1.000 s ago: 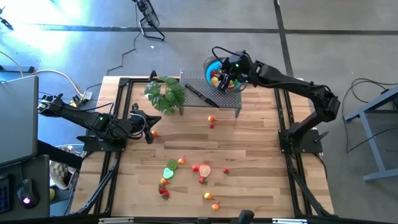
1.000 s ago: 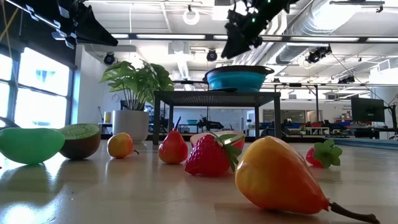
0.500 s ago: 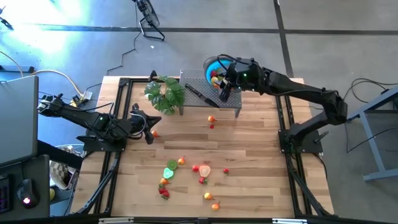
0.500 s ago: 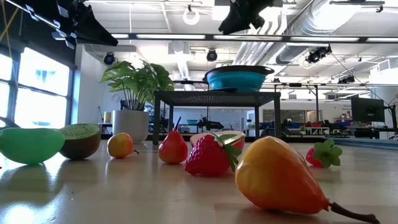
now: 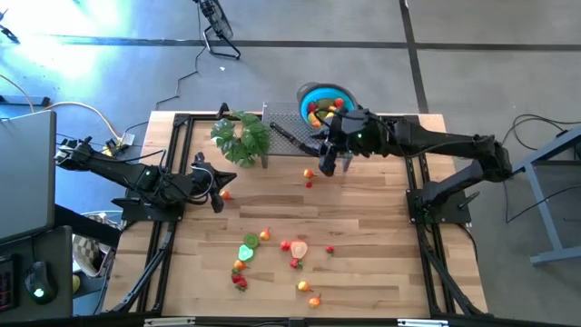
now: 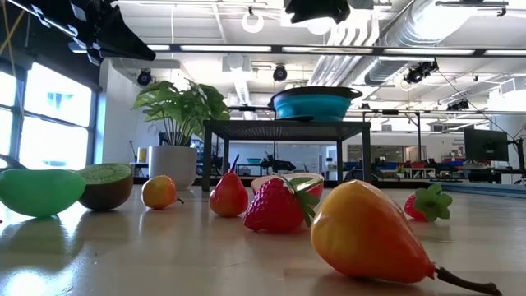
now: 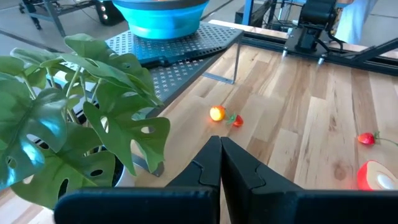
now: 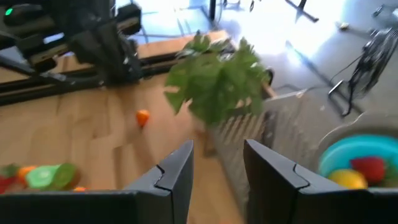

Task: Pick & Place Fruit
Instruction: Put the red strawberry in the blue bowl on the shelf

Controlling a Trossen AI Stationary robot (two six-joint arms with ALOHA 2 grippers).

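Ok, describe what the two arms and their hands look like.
Both arms are dark, nearly black, built of slim jointed segments on black frame rails. The left hand has two matte black angular fingers. The right hand has the same black, flat-faced fingers with stepped inner edges. A green light glows near the right wrist.

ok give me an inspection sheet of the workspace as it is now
surface: wooden table, bare between items.
job's things: toy fruit scattered near the front; two pieces by the rack; several in the blue bowl.
clutter: metal rack holding the bowl, a knife and a leafy plant.
grippers: left pincer shut, at the left side; right pincer open, empty, over the rack's front edge.
cables: on the floor beyond the table.
surroundings: laptop at left.
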